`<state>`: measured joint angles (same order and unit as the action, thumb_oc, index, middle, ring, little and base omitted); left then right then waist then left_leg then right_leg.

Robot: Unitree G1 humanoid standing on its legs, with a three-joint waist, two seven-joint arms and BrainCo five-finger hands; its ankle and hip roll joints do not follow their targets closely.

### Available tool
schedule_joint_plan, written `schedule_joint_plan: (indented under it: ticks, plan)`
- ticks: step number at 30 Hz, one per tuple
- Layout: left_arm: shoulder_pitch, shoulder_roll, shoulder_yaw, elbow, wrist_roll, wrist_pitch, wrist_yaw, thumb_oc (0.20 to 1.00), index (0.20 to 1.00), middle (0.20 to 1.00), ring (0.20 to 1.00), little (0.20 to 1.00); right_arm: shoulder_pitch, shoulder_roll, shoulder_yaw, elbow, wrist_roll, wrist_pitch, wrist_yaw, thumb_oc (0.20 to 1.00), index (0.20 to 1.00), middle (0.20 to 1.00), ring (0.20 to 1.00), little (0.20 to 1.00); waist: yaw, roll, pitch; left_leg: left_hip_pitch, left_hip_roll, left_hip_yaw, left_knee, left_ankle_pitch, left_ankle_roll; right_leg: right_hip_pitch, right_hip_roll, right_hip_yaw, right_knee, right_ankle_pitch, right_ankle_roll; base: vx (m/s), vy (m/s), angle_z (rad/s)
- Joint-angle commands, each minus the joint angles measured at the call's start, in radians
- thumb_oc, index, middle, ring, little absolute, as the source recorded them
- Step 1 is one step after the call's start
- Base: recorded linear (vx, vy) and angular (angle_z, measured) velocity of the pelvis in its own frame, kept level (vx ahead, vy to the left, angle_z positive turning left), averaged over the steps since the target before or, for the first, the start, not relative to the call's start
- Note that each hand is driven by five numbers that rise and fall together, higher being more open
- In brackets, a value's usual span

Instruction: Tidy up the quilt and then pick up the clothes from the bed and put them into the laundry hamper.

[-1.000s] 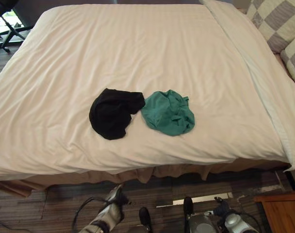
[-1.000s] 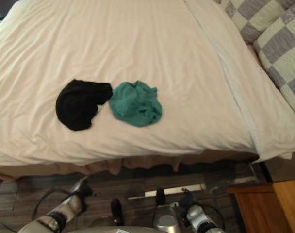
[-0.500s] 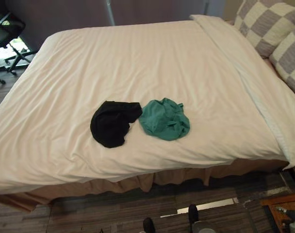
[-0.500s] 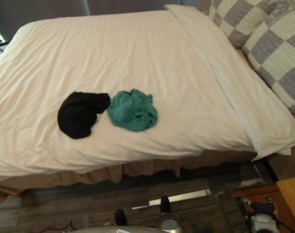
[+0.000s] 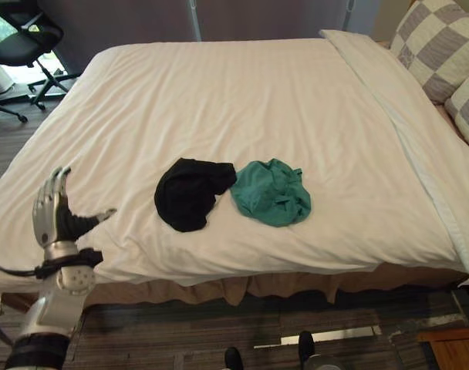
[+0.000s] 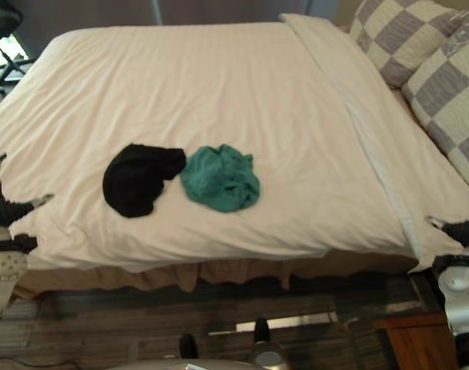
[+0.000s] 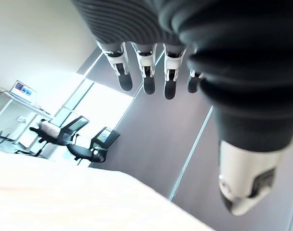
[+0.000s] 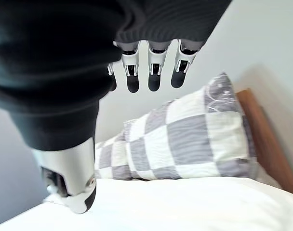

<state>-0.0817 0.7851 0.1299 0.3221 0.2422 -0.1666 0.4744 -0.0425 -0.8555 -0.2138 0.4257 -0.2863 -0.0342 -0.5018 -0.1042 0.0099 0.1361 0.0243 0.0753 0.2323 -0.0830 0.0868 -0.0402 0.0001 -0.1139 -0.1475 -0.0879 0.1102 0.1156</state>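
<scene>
— What's on the bed (image 5: 242, 289)?
— A smooth white quilt (image 5: 242, 100) with faint creases; at mid-frame a crumpled black garment (image 5: 190, 191) touches a bunched teal one (image 5: 271, 192) (both soft heaps).
— The hands?
— Left hand (image 5: 53, 214) lower left, fingers straight, empty; right hand (image 6: 464, 229) lower right, partly cut off, likewise released

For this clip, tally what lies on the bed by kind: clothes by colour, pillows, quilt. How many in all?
Black garment: 1
Green garment: 1
Checked pillows: 2
White quilt: 1
Total: 5
</scene>
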Motion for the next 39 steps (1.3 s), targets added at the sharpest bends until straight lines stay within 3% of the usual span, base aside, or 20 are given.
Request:
schedule_joint_plan:
  ticks: [1, 6, 7, 13, 22, 27, 34, 39]
  plan:
    - [-0.147, 0.036, -0.002, 0.007, -0.064, -0.024, 0.038, 1.0, 1.0, 1.0, 1.0, 1.0, -0.195, -0.067, 0.136, -0.063, -0.075, -0.016, 0.021, 1.0, 1.0, 1.0, 1.0, 1.0, 0.025, -0.043, 0.047, 0.025, 0.015, 0.003, -0.004, -0.097, -0.055, 0.024, -0.028, 0.021, 0.001, -0.082, 0.079, -0.08, -0.028, -0.03]
    - [-0.31, 0.059, -0.141, 0.068, -0.044, 0.006, 0.024, 1.0, 1.0, 1.0, 1.0, 1.0, -0.398, -0.042, 0.306, -0.102, -0.079, -0.021, 0.037, 1.0, 1.0, 1.0, 1.0, 1.0, 0.026, -0.039, 0.104, -0.038, 0.014, 0.005, -0.004, -0.073, -0.053, -0.046, -0.026, 0.035, 0.005, -0.061, 0.078, -0.14, -0.011, -0.02]
    - [-0.381, 0.069, -0.214, 0.128, -0.024, 0.032, 0.016, 1.0, 1.0, 1.0, 1.0, 1.0, -0.486, -0.016, 0.392, -0.106, -0.077, -0.023, 0.048, 1.0, 1.0, 1.0, 1.0, 1.0, 0.029, -0.035, 0.135, -0.074, 0.015, 0.008, -0.004, -0.056, -0.055, -0.086, -0.022, 0.038, 0.009, -0.049, 0.077, -0.15, 0.002, -0.03]
    - [-0.582, 0.103, -0.388, 0.374, 0.05, 0.104, 0.016, 1.0, 1.0, 1.0, 1.0, 1.0, -0.652, 0.024, 0.547, -0.054, -0.08, -0.027, 0.042, 1.0, 1.0, 1.0, 1.0, 1.0, 0.028, -0.028, 0.19, -0.16, 0.024, 0.029, -0.004, -0.023, -0.066, -0.173, -0.019, 0.039, 0.021, -0.029, 0.078, -0.07, 0.0, -0.05]
    - [-0.795, 0.197, -0.518, 0.601, 0.139, 0.19, 0.038, 1.0, 1.0, 1.0, 1.0, 1.0, -0.681, 0.049, 0.587, -0.038, -0.066, -0.055, 0.01, 1.0, 1.0, 1.0, 1.0, 1.0, 0.006, -0.017, 0.28, -0.27, 0.035, 0.045, -0.004, 0.017, -0.076, -0.311, -0.019, 0.038, 0.089, -0.027, 0.08, -0.04, -0.004, -0.03]
    - [-0.889, 0.219, -0.581, 0.622, 0.168, 0.201, 0.048, 1.0, 1.0, 1.0, 1.0, 1.0, -0.688, 0.067, 0.607, -0.031, -0.071, -0.064, 0.002, 1.0, 1.0, 1.0, 1.0, 1.0, -0.005, -0.016, 0.291, -0.311, 0.041, 0.057, -0.004, 0.022, -0.082, -0.354, -0.016, 0.029, 0.089, -0.017, 0.086, -0.01, 0.001, -0.01]
    - [-0.937, 0.195, -0.64, 0.551, 0.186, 0.172, 0.054, 1.0, 1.0, 1.0, 1.0, 1.0, -0.689, 0.106, 0.642, -0.018, -0.079, -0.076, -0.003, 1.0, 1.0, 1.0, 1.0, 1.0, -0.022, -0.02, 0.286, -0.314, 0.04, 0.061, -0.004, 0.011, -0.079, -0.356, -0.012, 0.039, 0.062, -0.006, 0.088, 0.02, 0.002, -0.04]
    - [-0.882, 0.108, -0.62, 0.578, 0.17, 0.164, 0.008, 1.0, 1.0, 1.0, 1.0, 1.0, -0.674, 0.135, 0.638, -0.06, -0.071, -0.091, 0.016, 1.0, 1.0, 1.0, 1.0, 1.0, -0.034, -0.027, 0.281, -0.291, 0.034, 0.061, -0.004, -0.002, -0.074, -0.341, -0.014, 0.054, 0.052, -0.004, 0.087, 0.02, 0.016, -0.06]
